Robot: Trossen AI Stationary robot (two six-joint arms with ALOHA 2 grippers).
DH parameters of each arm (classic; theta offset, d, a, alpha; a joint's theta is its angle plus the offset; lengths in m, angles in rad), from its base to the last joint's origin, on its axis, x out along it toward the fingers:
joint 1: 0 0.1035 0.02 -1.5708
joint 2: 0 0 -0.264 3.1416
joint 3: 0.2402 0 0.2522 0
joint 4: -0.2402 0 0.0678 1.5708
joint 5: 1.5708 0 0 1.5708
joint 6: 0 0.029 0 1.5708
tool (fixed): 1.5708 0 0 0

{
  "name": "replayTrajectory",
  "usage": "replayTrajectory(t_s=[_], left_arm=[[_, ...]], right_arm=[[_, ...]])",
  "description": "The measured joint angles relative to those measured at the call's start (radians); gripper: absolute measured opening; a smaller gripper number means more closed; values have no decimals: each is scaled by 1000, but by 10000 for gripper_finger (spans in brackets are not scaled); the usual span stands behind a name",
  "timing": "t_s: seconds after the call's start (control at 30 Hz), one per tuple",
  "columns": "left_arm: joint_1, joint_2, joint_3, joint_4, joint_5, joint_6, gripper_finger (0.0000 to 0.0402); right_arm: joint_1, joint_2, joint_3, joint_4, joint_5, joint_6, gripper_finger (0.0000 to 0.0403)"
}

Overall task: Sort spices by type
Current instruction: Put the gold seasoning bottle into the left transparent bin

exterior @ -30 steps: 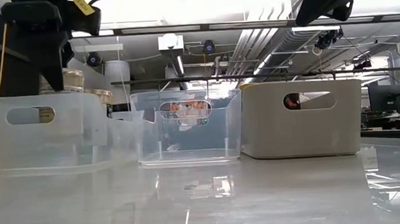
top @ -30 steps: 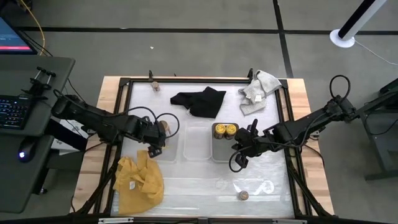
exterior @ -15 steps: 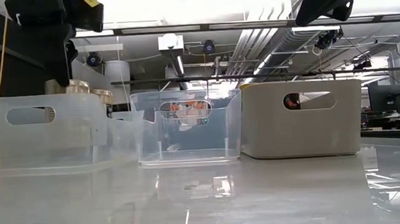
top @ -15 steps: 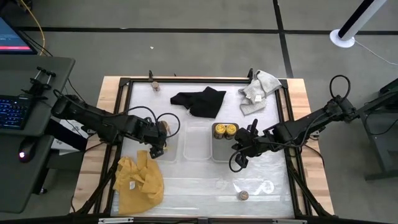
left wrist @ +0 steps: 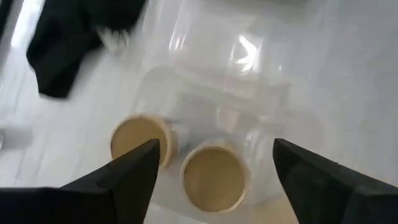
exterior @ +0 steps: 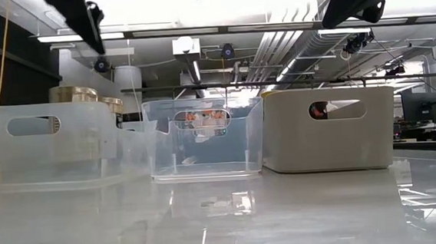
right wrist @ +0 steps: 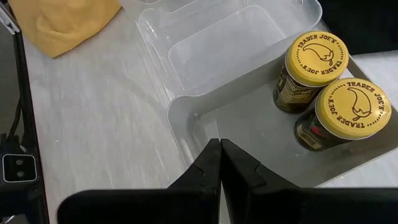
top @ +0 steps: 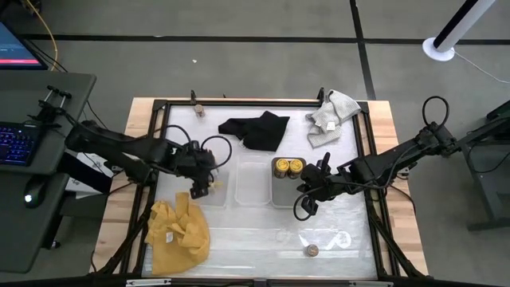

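Two tan-topped jars (left wrist: 211, 177) stand side by side in the clear tray (top: 213, 185) at centre left of the high view, and the left gripper (left wrist: 214, 171) hangs above them with its fingers spread wide and nothing between them; so I judge that the tan pair is finished. Two yellow-topped jars (right wrist: 333, 87), with Trader Joe's lids, touch each other in the grey tray (right wrist: 249, 124) at the upper right of the right wrist view; the right gripper (right wrist: 219, 163) is just beside the near wall of that tray, its fingers pressed together and empty. Between these two trays the middle clear tray (top: 252, 183) holds no jar that I can see; two small brownish jars are not sorted yet, one (top: 311, 250) at lower centre right of the high view, well apart from the right gripper, the other (top: 199, 109) at the upper left edge of the table, well apart from the left gripper. Probably the next move calls for an arm to open over one of these and carry it to the middle tray; the right arm is nearer to the lower jar.
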Motion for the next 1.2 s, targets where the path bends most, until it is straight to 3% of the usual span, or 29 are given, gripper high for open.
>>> replayTrajectory(t_s=[0.13,0.3,0.33,0.47,0.6,0.8,1.2], left_arm=[[-53,-1,30,2,68,50,225],[-179,8,-11,-6,118,5,43],[-204,10,-31,-1,121,-15,22],[-265,11,-125,32,62,-57,8],[-253,12,-192,61,-7,-81,3],[-210,12,-237,137,25,-18,0],[-135,12,-270,184,-4,29,0]], right_arm=[[0,0,0,0,0,2,0],[0,0,0,0,0,8,0],[0,0,0,0,0,9,0],[0,0,0,0,4,11,0],[0,0,0,0,5,19,0],[0,0,0,7,8,30,0],[0,0,0,26,8,46,0]])
